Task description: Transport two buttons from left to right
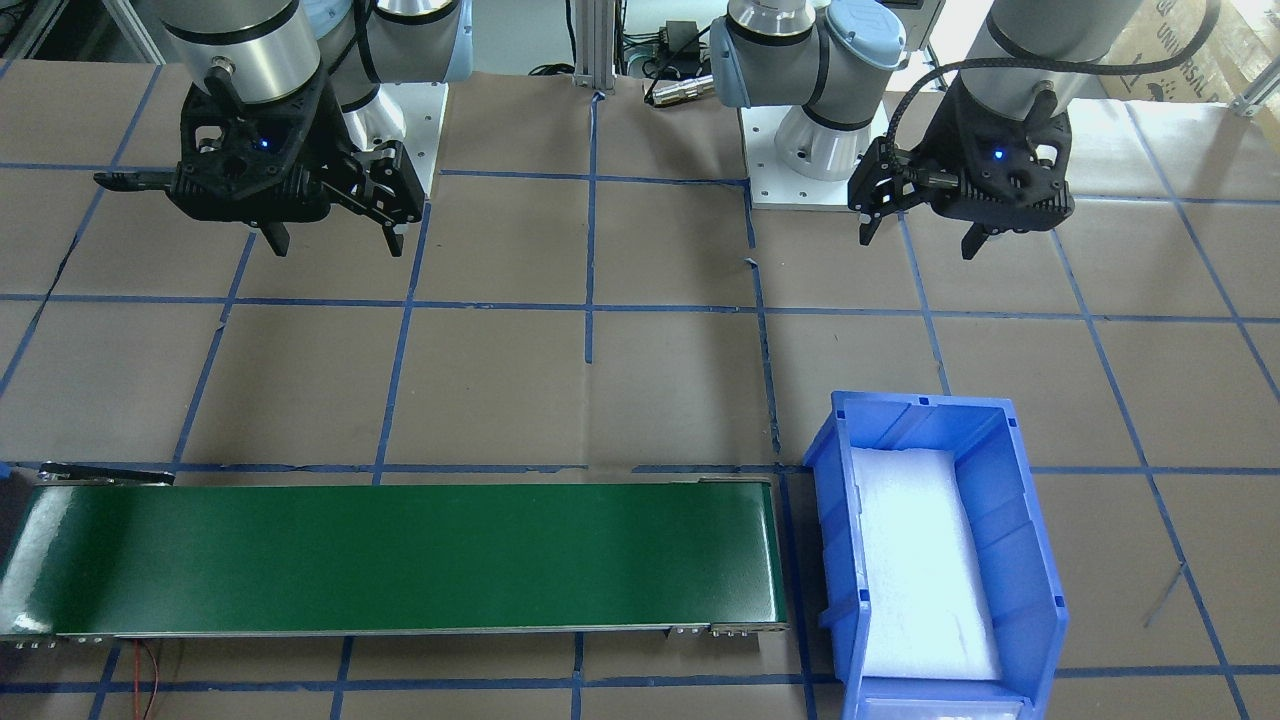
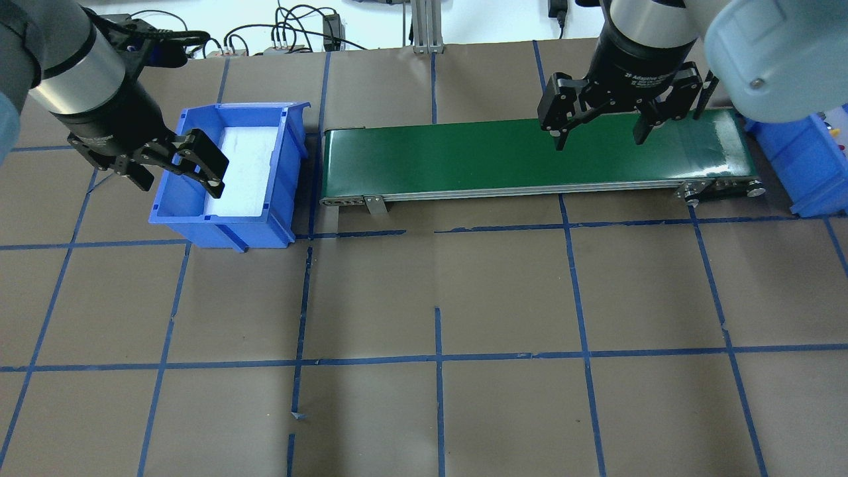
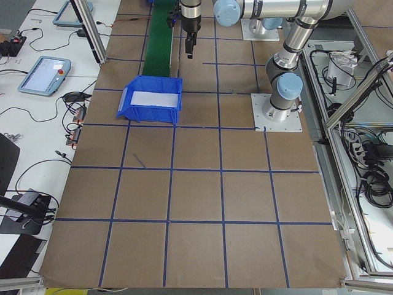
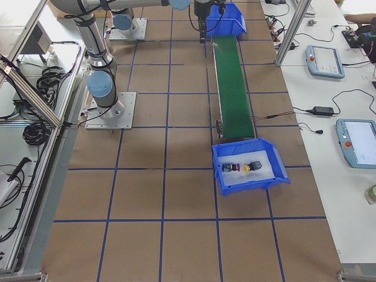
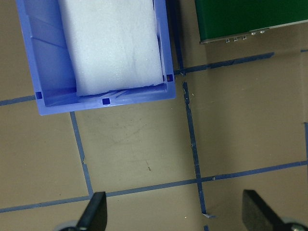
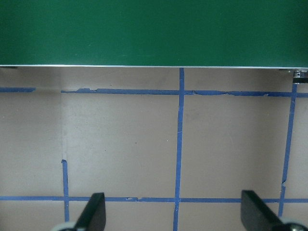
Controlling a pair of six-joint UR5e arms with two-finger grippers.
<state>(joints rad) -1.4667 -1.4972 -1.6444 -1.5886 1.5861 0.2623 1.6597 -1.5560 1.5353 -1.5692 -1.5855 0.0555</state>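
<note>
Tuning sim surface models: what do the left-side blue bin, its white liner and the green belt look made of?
Blue bin: probably moulded plastic; uniform colour, ribbed walls, slight sheen.
White liner: looks like foam sheet; soft, faintly dimpled matte surface, though padding fabric is possible.
Green belt: likely smooth rubber or PVC; semi-gloss, glare near one end.

I see a brown table gridded with blue tape, a dark green belt, a blue bin lined with white foam, a red-capped button and a yellow-capped button, both black-bodied.
</note>
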